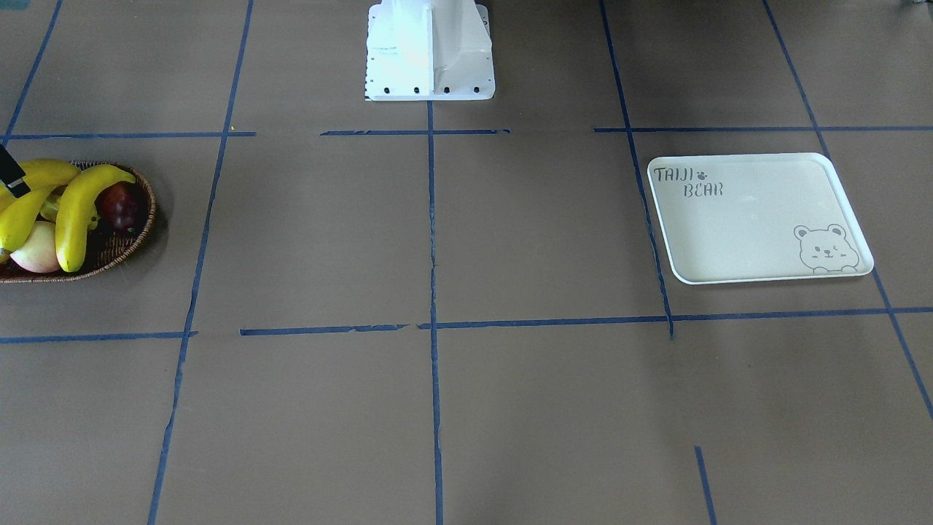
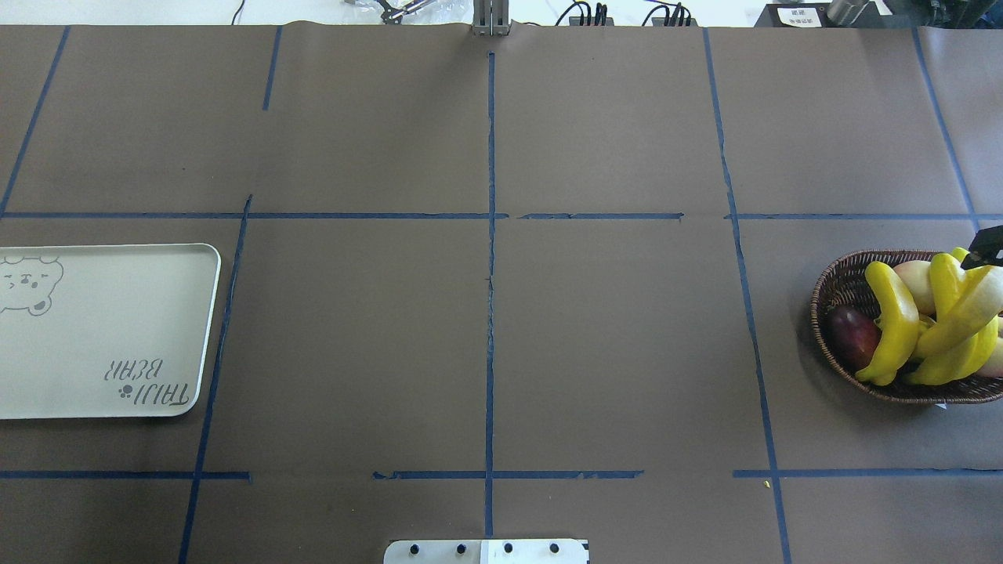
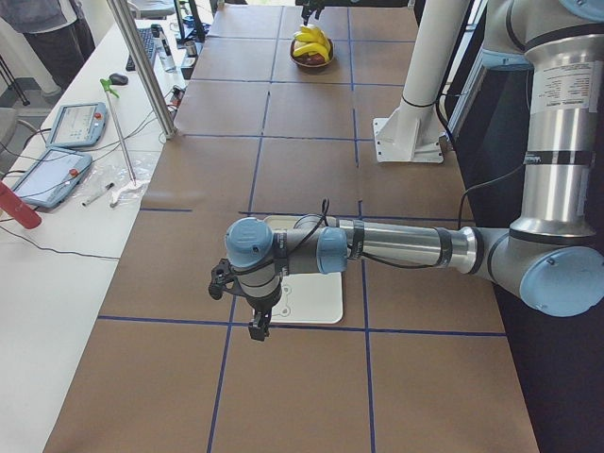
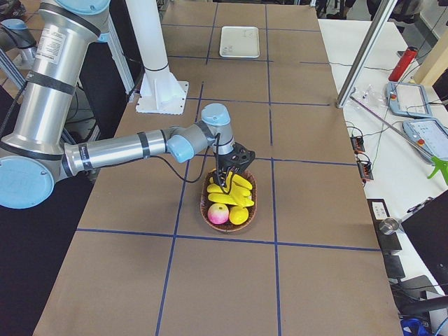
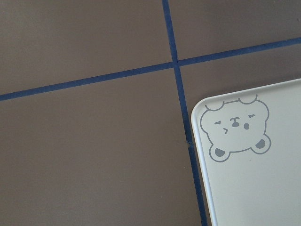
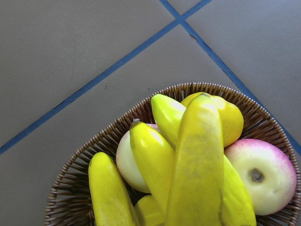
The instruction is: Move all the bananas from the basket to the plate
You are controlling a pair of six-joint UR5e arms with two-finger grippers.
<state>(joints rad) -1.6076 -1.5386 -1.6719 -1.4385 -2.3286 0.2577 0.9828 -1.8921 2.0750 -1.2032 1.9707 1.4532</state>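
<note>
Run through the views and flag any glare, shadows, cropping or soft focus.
Front-facing view: the white robot base is blown out by glare, and the dark-brown woven wicker basket is cut by the frame edge. Overhead view: the basket casts a soft shadow; the cream-white rectangular tray is cropped. Right wrist view: the nearest long yellow banana looks soft-focused. Left wrist view: sharp, evenly lit.

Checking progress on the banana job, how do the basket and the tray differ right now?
The basket is dark woven wicker, the tray smooth cream. The basket is oval, the tray rectangular. The basket is piled with bananas and other fruit, the tray bare. Both rest on the table.
</note>
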